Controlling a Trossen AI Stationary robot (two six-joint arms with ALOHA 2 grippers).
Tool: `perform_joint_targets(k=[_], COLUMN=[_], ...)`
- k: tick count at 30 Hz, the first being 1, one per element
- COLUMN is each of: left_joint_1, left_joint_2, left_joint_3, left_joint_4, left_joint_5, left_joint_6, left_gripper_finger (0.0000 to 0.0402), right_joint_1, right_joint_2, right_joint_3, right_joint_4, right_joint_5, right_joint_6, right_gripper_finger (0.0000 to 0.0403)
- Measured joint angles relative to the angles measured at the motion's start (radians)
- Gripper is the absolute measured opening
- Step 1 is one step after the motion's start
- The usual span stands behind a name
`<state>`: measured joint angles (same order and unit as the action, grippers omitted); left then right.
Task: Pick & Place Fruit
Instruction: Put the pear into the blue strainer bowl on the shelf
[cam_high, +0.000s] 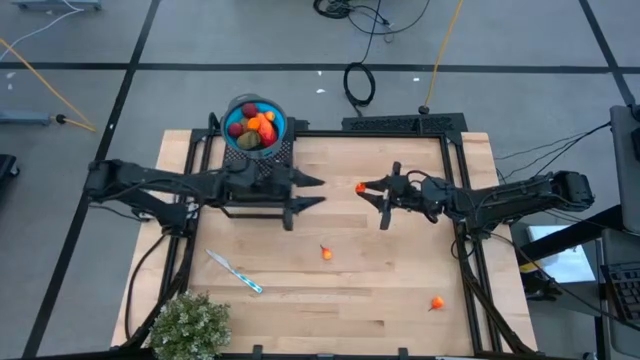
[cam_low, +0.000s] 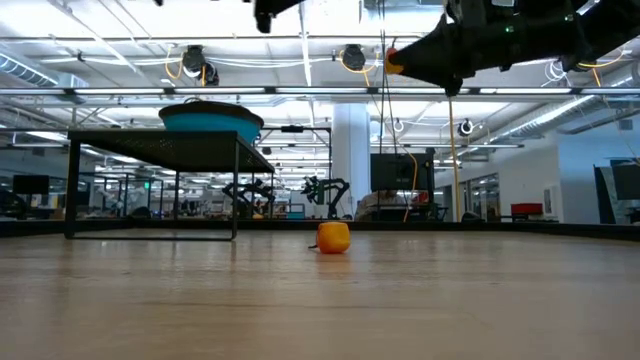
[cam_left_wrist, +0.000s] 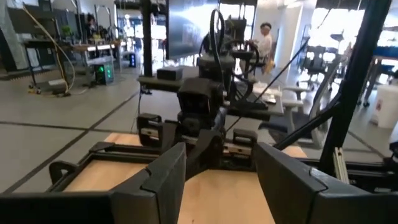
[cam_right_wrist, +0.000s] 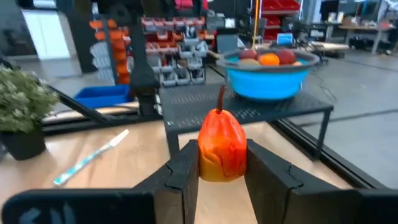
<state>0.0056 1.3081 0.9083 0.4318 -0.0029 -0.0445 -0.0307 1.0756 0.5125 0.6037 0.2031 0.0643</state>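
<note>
Between the right gripper's (cam_right_wrist: 221, 168) two dark fingers (cam_right_wrist: 180, 177), low centre in the right wrist view, a red-orange fruit (cam_right_wrist: 221, 148) sits clamped upright, stem up. The blue bowl (cam_high: 281, 126) of fruit stands on a black rack (cam_right_wrist: 249, 107) at upper centre-left of the high view. Carry it high over the rim before releasing. The left gripper (cam_high: 312, 192) hangs open beside the rack; two orange pieces (cam_high: 326, 253) remain on the table (cam_high: 400, 300).

I see a blue bowl (cam_high: 254, 125) w/ red, orange & olive fruit (cam_high: 256, 127) inside. Black mesh stand (cam_high: 262, 163). Light wood table (cam_high: 400, 270). Red-orange pepper (cam_right_wrist: 221, 147) btwn dark fingers (cam_right_wrist: 180, 177). Two small orange pieces (cam_high: 326, 253), (cam_high: 436, 303). Blue-white stick (cam_high: 235, 271), green plant (cam_high: 190, 325).
</note>
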Motion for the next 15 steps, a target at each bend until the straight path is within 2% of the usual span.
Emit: perform_joint_targets(k=[9, 15], left_joint_1=[-0.018, -0.017], left_joint_2=[0.193, 0.3], left_joint_3=[0.208, 0.337], left_joint_4=[-0.106, -0.202], left_joint_5=[-0.007, -0.016], left_joint_6=[0.05, 0.054], left_gripper_finger=[0.0193, 0.0193], right_joint_1=[0.001, 0.032], right_joint_2=[0.0, 0.0], right_joint_3=[0.0, 0.0], right_joint_4=[0.091, 0.105], right_joint_5=[-0.151, -0.18], right_joint_6=[0.001, 0.002], right_gripper_finger=[0.01, 0.01])
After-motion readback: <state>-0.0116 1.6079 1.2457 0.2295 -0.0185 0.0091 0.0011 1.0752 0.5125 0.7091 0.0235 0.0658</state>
